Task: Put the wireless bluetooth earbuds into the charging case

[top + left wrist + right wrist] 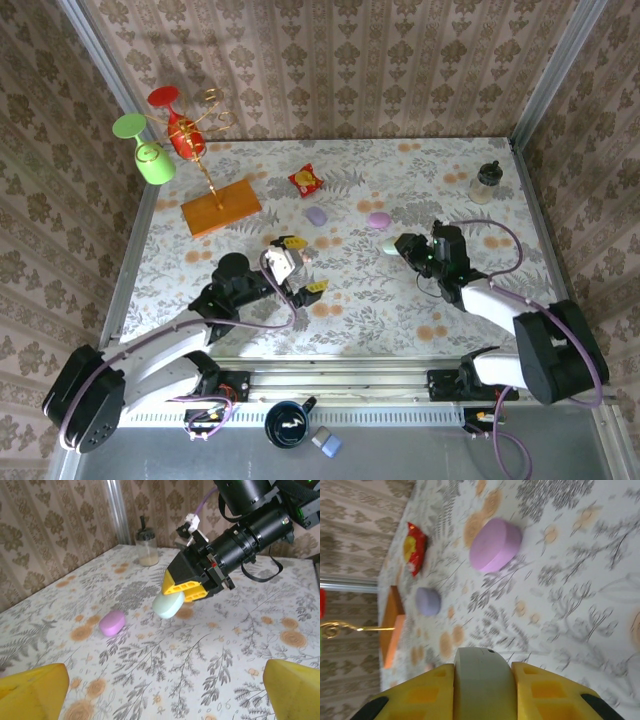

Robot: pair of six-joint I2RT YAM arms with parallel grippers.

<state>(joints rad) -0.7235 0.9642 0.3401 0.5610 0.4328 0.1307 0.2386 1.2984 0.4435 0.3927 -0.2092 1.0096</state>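
Now, right pincer (184, 591) clamping pale case (166, 605), snack packet (415, 547) print blurred.

This is looking like a robotics lab's staged test cell — damask wallpaper panels (340, 60) are boxing in a floral tabletop (400, 310) between bare aluminium posts (548, 70). A left arm (170, 352) and a right arm (500, 305) are sitting on a metal rail (340, 382) at the near edge, with household props — a wooden glass stand (220, 210), a jar (487, 182) — standing about.
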